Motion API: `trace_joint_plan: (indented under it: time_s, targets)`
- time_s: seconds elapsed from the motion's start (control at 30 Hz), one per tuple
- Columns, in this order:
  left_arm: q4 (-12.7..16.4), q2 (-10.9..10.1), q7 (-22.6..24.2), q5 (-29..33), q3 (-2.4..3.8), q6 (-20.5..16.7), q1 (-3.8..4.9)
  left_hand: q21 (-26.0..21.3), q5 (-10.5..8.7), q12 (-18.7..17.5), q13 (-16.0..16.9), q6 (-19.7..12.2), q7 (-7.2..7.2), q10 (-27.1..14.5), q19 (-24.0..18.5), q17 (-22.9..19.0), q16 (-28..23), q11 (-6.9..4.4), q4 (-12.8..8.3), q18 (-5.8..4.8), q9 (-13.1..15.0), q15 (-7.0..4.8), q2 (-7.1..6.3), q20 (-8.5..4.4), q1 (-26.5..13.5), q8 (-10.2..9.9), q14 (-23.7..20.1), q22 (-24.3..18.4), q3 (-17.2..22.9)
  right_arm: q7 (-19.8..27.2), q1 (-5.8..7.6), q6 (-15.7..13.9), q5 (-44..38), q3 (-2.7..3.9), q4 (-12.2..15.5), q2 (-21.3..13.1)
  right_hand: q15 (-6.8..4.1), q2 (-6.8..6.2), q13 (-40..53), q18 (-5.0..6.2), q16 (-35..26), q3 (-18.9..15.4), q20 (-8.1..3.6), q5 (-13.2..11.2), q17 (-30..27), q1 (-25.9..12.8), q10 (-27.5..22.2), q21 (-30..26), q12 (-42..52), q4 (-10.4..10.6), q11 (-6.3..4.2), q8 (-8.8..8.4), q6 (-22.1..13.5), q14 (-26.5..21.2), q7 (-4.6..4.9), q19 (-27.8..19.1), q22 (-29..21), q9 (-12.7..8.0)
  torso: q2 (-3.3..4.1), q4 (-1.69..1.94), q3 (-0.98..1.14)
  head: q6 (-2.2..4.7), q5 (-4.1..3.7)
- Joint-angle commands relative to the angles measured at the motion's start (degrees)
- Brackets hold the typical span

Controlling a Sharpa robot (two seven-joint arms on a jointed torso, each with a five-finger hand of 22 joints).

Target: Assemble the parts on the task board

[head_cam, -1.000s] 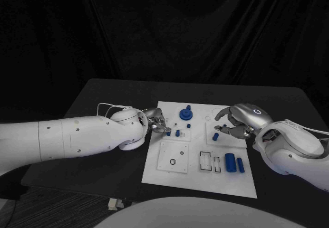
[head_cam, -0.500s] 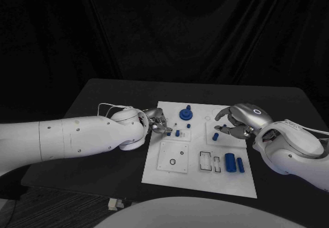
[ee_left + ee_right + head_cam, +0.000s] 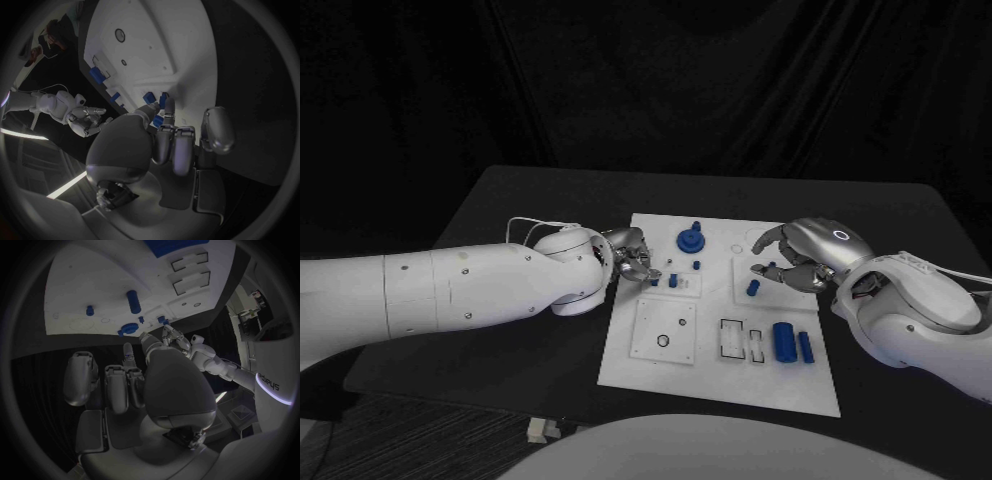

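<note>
- Task board (image 3: 718, 375), a white plate, lies in the middle of the black table (image 3: 531, 200), long side running near to far.
- Left hand (image 3: 629, 254) sits at the board's left edge, about halfway up its far part. Its fingertips (image 3: 167, 102) are drawn together around a small blue part (image 3: 655, 281) at that edge; the left wrist view shows the blue piece between the tips, so the hand pinches it.
- One more small blue peg stands just right of that pinch, with another small one (image 3: 695, 266) a little farther right.
- Blue round knob part (image 3: 689, 240) stands on the far part of the board, near its middle, with a thin blue pin (image 3: 694, 225) just beyond it.
- Right hand (image 3: 805, 258) hovers over the board's right side, fingers curled downward; whether they grip anything, I cannot tell.
- A blue upright cylinder (image 3: 753, 288) stands just beside the right hand's fingertips, on the small raised square there.
- Two blue cylinders (image 3: 793, 343) lie side by side on the near right part of the board.
- Left of those lie rectangular slots (image 3: 733, 338), and farther left a square inset plate (image 3: 666, 328) with an oval hole.
</note>
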Motion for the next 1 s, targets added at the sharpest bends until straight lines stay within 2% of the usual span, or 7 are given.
trace_joint_plan:
  time_s: [0.03,0.2,0.3,0.67,1.0]
  targets:
    - [0.10,0.25,1.10,0.81,-0.06,1.03,-0.05,0.04,0.39,0.25,10.08,-0.01,-0.48,3.17,0.02,13.36,-0.22,-0.51,-1.39,-0.23,0.17,-0.32,-0.07,-0.28,1.59,0.24,5.05,9.03,0.85,-0.09,-0.14,-0.82,-0.24,0.03,0.09,-0.06,0.52,0.02,15.09,1.19,-0.33,0.17,0.05,0.20,9.84,0.71,5.97,-0.26,0.21,-0.01,0.24,-0.38,0.26,4.70,-0.03,-0.34,9.73,-0.05,0.02,0.04,0.01,-0.01,0.01]
    - [0.14,0.38,0.96,0.82,-0.06,1.37,-0.05,0.44,1.10,0.68,10.35,-0.05,-0.15,3.41,0.25,13.47,-0.07,-0.40,-3.55,-0.30,1.04,-0.32,-1.17,-0.33,3.60,1.01,5.13,9.12,2.09,-0.08,-0.14,-0.83,-0.24,0.03,0.09,-0.06,0.52,0.02,15.09,1.19,-0.34,0.19,0.06,0.22,9.83,0.77,5.97,-0.29,0.21,-0.04,0.24,-0.39,0.28,4.70,-0.03,-0.34,9.72,-0.08,0.00,0.02,0.01,-0.01,0.03]
    - [0.21,0.38,0.80,0.82,-0.06,1.52,-0.05,0.61,1.90,0.83,10.45,-0.08,0.12,3.50,0.35,13.52,0.01,-0.24,-4.09,-0.33,1.37,-0.26,-1.52,-0.31,3.99,1.31,5.17,9.16,2.59,-0.07,-0.14,-0.84,-0.24,0.03,0.10,-0.08,0.52,0.02,15.09,1.19,-0.34,0.19,0.06,0.22,9.83,0.77,5.97,-0.29,0.21,-0.04,0.24,-0.39,0.28,4.70,-0.03,-0.34,9.72,-0.08,-0.01,0.02,0.01,-0.01,0.01]
    - [0.55,0.33,0.65,0.82,-0.06,1.06,-0.06,1.12,3.83,1.13,10.63,-0.15,0.52,3.69,0.61,13.67,0.23,0.00,-4.63,-0.42,1.84,-0.14,-2.00,-0.24,4.34,1.70,5.27,9.27,3.36,0.01,-0.18,-0.90,-0.24,0.03,-0.02,0.00,0.52,-0.03,15.09,1.19,-0.34,0.19,0.06,0.23,9.83,0.84,5.97,-0.29,0.21,-0.09,0.23,-0.41,0.29,4.71,-0.03,-0.33,9.72,-0.12,-0.02,0.02,-0.01,-0.01,0.15]
    - [0.66,0.24,-0.48,0.81,-0.07,1.73,-0.08,1.43,7.13,1.02,10.54,-0.06,0.54,3.71,0.80,13.72,0.29,-0.01,-4.95,-0.45,2.61,-0.16,-2.44,-0.24,3.98,2.51,5.31,9.32,4.32,0.02,-0.21,-0.88,-0.24,0.03,-0.03,-0.08,0.52,-0.07,15.09,1.19,-0.35,0.19,0.06,0.24,9.82,0.91,5.97,-0.29,0.21,-0.15,0.24,-0.42,0.32,4.71,-0.05,-0.32,9.73,-0.15,-0.01,0.02,0.00,-0.01,0.12]
